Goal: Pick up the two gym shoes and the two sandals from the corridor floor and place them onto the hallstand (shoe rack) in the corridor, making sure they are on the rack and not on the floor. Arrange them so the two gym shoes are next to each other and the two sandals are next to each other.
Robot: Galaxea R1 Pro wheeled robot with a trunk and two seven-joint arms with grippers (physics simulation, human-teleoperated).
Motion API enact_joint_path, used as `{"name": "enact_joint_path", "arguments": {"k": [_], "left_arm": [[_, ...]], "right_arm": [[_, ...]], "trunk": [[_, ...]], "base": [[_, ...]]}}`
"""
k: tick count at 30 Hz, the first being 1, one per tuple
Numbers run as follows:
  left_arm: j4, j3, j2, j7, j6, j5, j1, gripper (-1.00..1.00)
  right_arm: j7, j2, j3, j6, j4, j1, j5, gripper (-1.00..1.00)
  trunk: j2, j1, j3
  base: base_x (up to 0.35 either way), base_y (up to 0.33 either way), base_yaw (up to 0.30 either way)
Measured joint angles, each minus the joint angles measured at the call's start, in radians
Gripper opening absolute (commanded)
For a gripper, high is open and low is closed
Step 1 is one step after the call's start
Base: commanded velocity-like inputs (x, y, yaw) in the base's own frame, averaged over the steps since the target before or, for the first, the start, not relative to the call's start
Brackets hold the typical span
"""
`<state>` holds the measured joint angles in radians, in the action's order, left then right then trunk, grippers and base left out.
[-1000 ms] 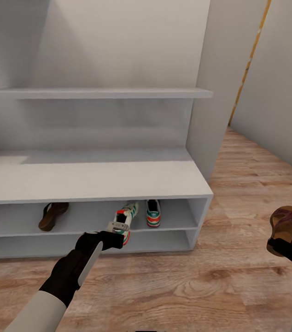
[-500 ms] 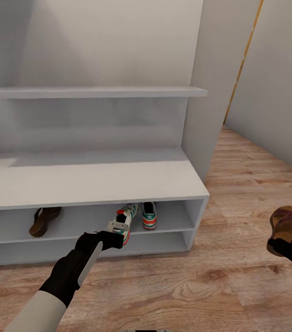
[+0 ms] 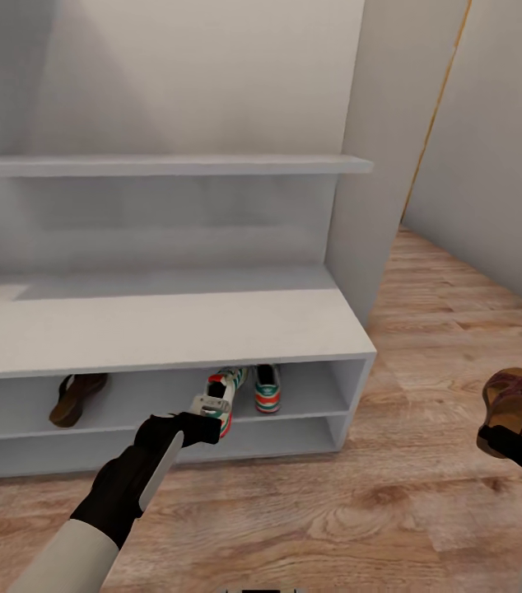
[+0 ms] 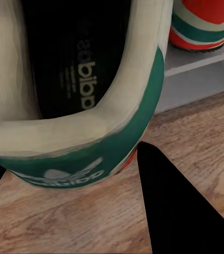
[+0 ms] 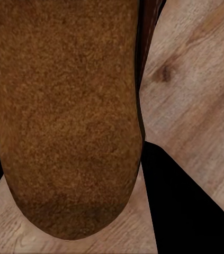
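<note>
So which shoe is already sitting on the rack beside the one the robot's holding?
Start at the long white rack against the wall and look into its upper open shelf. Near the right end a sneaker stands heel-out on that shelf, by itself. Unlike the matching sneaker in the left gripper just beside it, nothing grips it.

White hallstand (image 3: pixel 162 333): upper open shelf holds sandal (image 3: pixel 76 397), gym shoe (image 3: pixel 267 389).

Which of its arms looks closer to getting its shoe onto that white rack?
The left. Its claw holds a sneaker right at the rack's upper shelf opening, beside the other sneaker. The right claw holds a sandal out over the floor.
</note>
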<state>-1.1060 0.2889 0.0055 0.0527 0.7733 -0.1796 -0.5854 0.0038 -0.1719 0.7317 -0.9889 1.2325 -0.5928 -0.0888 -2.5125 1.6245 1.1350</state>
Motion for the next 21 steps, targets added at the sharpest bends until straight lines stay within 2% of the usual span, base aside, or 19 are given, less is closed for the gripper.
{"name": "enact_joint_path", "arguments": {"k": [5,11,16,21], "left_arm": [[0.001,0.001,0.0,0.0,0.0,0.0,0.0,-1.0],[0.001,0.001,0.0,0.0,-0.001,0.0,0.0,-1.0],[0.001,0.002,0.0,0.0,-0.002,-0.001,0.0,-1.0],[0.001,0.003,0.0,0.001,-0.002,0.0,0.0,-1.0]], "right_arm": [[0.0,0.0,0.0,0.0,0.0,0.0,0.001,-1.0],[0.0,0.0,0.0,0.0,0.0,0.0,0.0,-1.0],[0.0,0.0,0.0,-0.001,0.0,0.0,0.0,-1.0],[0.0,0.0,0.0,0.0,0.0,0.0,0.0,-1.0]], "trunk": [[0.0,0.0,0.0],[0.0,0.0,0.0],[0.0,0.0,0.0],[0.0,0.0,0.0]], "base": [[0.274,0.0,0.0],[0.05,-0.001,0.0],[0.139,-0.158,0.0],[0.03,-0.036,0.0]]}}
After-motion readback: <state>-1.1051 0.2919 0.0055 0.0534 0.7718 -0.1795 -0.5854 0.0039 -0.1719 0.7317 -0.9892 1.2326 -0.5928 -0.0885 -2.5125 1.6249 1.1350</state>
